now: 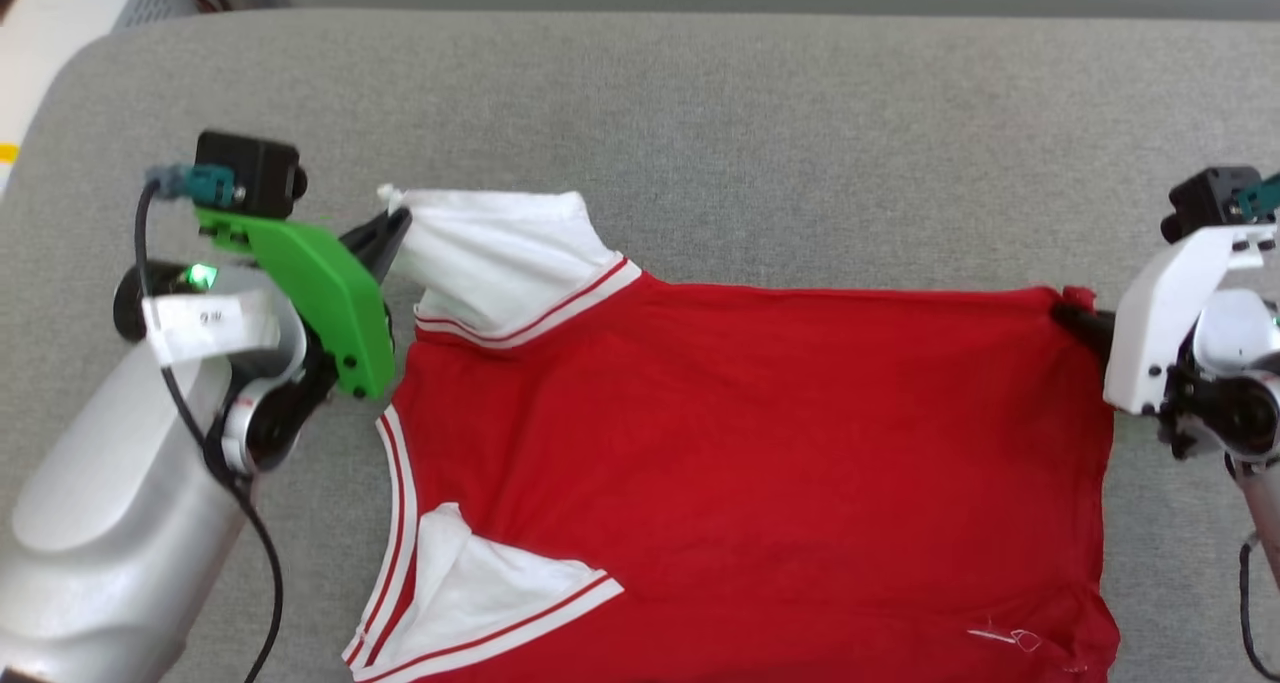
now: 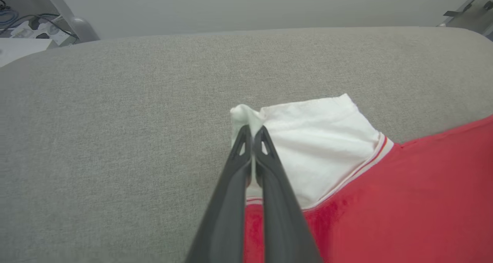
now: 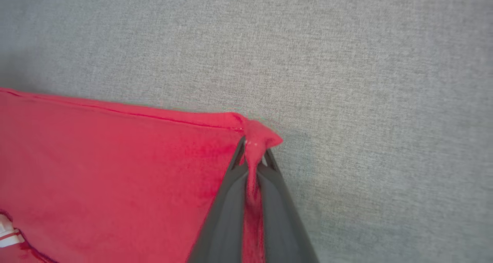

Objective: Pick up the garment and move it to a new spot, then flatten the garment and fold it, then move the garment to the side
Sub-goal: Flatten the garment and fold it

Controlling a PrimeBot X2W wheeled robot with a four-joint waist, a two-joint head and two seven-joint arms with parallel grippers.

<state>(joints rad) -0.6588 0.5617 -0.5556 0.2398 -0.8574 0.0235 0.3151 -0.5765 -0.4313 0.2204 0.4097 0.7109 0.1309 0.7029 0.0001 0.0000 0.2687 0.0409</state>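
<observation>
Pinching one garment [image 1: 750,443] — left pincer [image 2: 252,134], right pincer [image 3: 254,149].

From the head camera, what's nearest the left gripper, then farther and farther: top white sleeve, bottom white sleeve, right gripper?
1. Top white sleeve: pinched by the left gripper.
2. Bottom white sleeve: lower left, nearer the robot.
3. Right gripper: far right side.

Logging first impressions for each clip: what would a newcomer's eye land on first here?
The red garment with white sleeves, spread across the grey padded surface, dominates the head view. The left hand is pinched shut on the tip of the far white sleeve at the garment's left, and the right hand is shut on a red corner at its far right edge.
</observation>
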